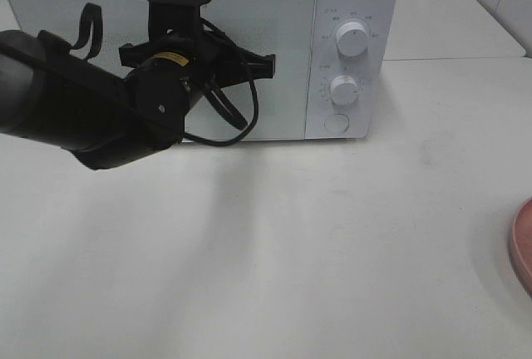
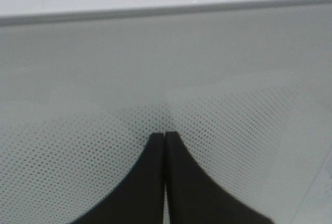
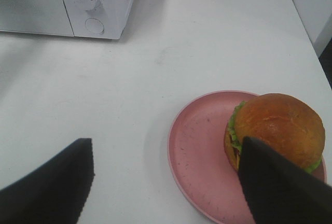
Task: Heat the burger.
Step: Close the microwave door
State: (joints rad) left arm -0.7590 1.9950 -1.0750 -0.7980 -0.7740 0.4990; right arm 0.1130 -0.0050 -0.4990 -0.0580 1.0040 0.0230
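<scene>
On pink plate [image 3: 199,151] sits burger [image 3: 275,125]; right end effector [image 3: 166,182] apart, left end effector [image 2: 165,137] together.

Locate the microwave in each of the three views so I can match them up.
Exterior high: the microwave fills the top, door shut, the left gripper at the door, two knobs on the right.
Left wrist: only its dotted door shows, filling the picture behind the shut fingertips.
Right wrist: its control-panel corner sits far from the burger.
Shared landmark: the round button.
</scene>
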